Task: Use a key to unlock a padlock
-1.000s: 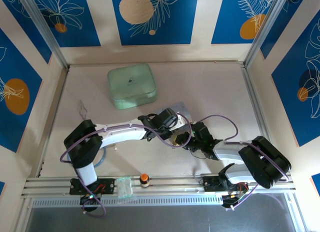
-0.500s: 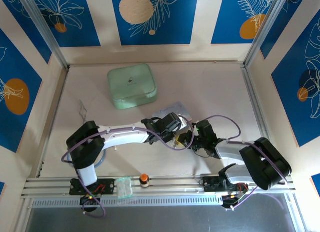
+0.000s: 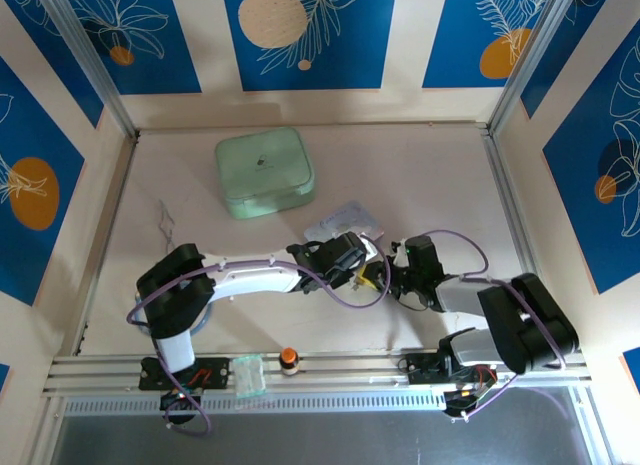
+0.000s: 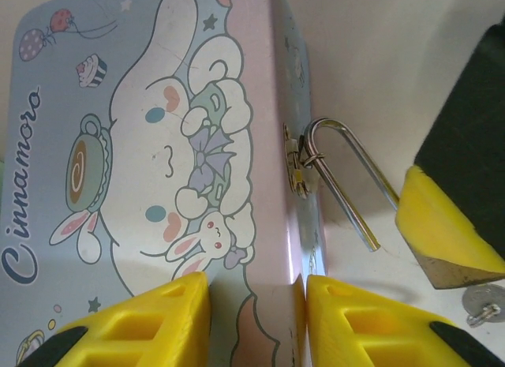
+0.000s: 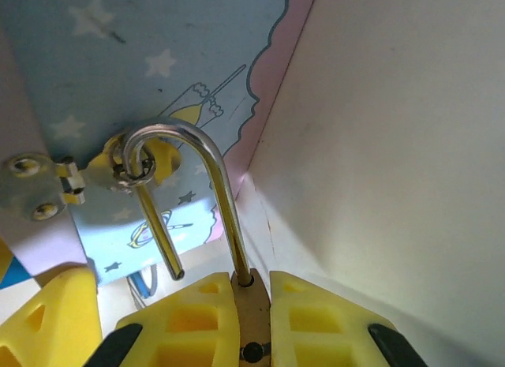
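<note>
The right tool [image 5: 252, 294] clamps the padlock [image 5: 252, 313] — shackle [image 5: 223, 185] open, hooked through the hasp ring [image 5: 132, 166] of the tin [image 4: 158, 154] — which the left tool [image 4: 256, 296] grips.

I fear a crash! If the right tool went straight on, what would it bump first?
Likely the cartoon tin, just ahead of the right tool; the padlock it grips hooks the tin's latch ring.

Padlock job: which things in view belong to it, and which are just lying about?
In the job: padlock, in the right gripper; cartoon tin it hangs on, in the left gripper.
Lying about: green box; orange-capped bottle.
</note>
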{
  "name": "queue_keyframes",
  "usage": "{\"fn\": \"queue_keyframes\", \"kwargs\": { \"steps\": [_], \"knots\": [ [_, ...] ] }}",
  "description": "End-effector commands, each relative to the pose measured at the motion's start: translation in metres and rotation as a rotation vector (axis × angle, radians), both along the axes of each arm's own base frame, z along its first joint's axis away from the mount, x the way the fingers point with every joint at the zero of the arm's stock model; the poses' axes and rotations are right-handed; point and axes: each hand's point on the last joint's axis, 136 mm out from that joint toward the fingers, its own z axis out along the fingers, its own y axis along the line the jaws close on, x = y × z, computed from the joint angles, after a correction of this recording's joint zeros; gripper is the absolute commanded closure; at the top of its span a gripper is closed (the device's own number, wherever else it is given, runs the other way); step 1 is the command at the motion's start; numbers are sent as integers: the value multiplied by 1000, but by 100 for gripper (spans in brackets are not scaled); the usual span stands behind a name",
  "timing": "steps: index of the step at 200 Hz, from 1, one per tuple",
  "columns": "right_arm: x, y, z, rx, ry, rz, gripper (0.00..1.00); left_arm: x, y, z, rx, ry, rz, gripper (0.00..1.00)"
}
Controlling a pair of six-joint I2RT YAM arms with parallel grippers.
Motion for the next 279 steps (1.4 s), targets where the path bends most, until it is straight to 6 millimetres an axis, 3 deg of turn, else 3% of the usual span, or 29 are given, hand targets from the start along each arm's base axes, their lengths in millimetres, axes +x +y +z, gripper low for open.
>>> {"fn": "queue_keyframes", "kwargs": {
  "steps": [1, 59, 81, 143, 171, 226, 260, 279],
  "knots": [
    [16, -14, -10, -11, 50, -121, 94, -42, 64, -75, 315, 198, -19, 65],
    [30, -15, 5, 30, 31, -164, 94, -46, 67, -78, 315, 186, -30, 66],
    [33, -18, 2, 17, 43, -171, 94, -47, 68, -80, 328, 179, -31, 66],
    [30, -27, -5, 8, 65, -149, 95, -45, 75, -79, 339, 161, -2, 66],
    [13, -21, -14, -96, 114, -45, 94, -36, 79, -75, 364, 118, 23, 64],
    [-15, -32, -25, -297, 245, 90, 93, -6, 76, -55, 341, 15, 103, 40],
    [-27, -42, -18, -398, 302, 178, 93, 12, 72, -37, 310, -58, 168, 26],
    [-28, -42, -13, -408, 318, 219, 92, 21, 72, -29, 275, -81, 223, 24]
  ]
}}
